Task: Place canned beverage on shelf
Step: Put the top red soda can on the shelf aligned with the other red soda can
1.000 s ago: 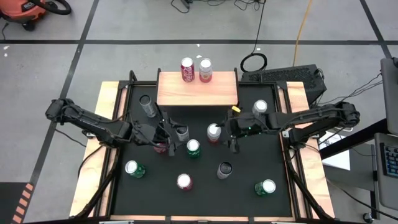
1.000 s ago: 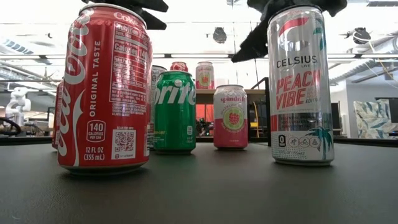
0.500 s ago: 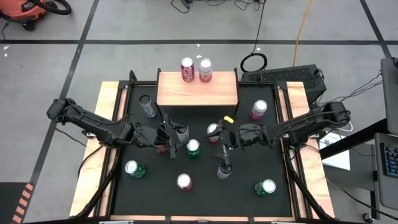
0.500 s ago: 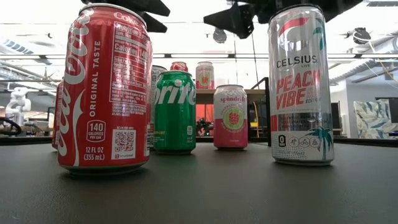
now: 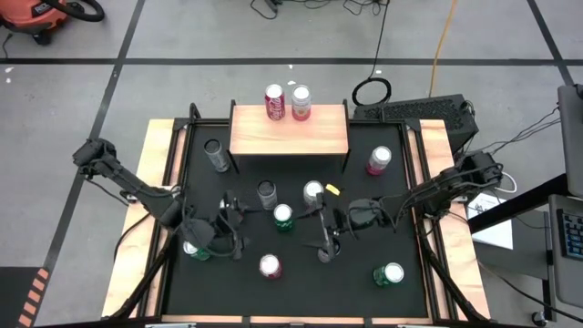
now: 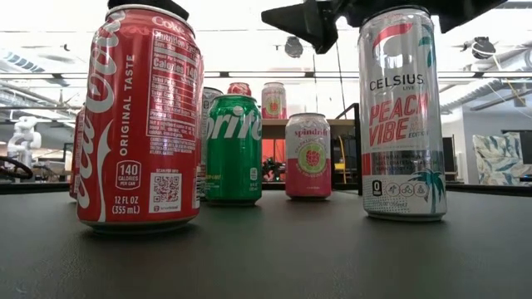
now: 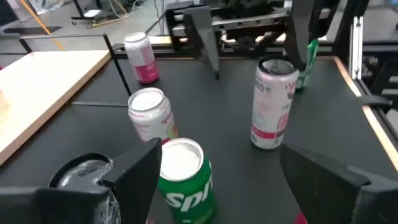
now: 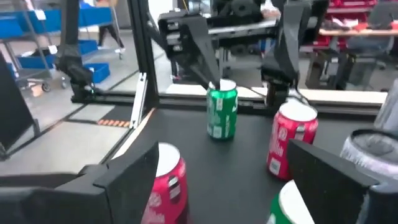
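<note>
The shelf (image 5: 290,130), a wood-topped stand on black legs, stands at the mat's far edge with two cans (image 5: 286,101) upright on its far rim. Several more cans stand upright on the black mat (image 5: 401,219). Among them are a green Sprite can (image 5: 283,216), a red Coca-Cola can (image 5: 270,266) and a tall Celsius can (image 6: 402,116). My left gripper (image 5: 235,225) hovers open left of the Sprite can (image 7: 183,171), pointing at it. My right gripper (image 5: 323,232) hangs open over the Celsius can, pointing left across the mat (image 8: 224,149). Neither touches a can.
A grey can (image 5: 216,153) and a pink can (image 5: 379,159) stand on the mat left and right of the shelf's front. Green cans stand near the front left (image 5: 193,248) and front right (image 5: 392,274). Wooden boards (image 5: 157,173) border the mat.
Both open grippers have drawn back from in front of the shelf toward the table's near edge. My left gripper has swung away from the grey can. My right gripper has moved toward the left over the Celsius can and tipped up toward level. No can has moved.
</note>
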{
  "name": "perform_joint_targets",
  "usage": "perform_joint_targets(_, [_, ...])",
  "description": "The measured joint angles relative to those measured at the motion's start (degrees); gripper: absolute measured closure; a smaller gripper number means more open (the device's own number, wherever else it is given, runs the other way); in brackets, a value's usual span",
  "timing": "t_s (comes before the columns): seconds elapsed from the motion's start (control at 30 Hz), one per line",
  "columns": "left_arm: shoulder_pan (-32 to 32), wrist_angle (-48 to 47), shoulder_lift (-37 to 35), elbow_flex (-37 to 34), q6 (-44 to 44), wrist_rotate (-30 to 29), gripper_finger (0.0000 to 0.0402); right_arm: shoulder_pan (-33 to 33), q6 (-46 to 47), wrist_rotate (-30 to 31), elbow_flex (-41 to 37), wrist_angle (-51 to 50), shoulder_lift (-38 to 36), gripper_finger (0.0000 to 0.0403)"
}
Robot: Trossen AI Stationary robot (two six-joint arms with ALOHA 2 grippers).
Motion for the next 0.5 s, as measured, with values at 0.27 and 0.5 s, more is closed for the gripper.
perform_joint_targets(0.27, [-1.19, -2.54, -2.73, 1.81, 5.91, -5.85, 0.0078, 2.84, -0.52, 9.97, 0.02, 0.88, 0.00, 0.0074])
perform_joint_targets(0.5, [-1.32, -5.12, -10.70, 3.43, 8.83, -9.88, 0.0078, 2.35, -1.07, 10.30, 0.04, 1.04, 0.01, 0.0074])
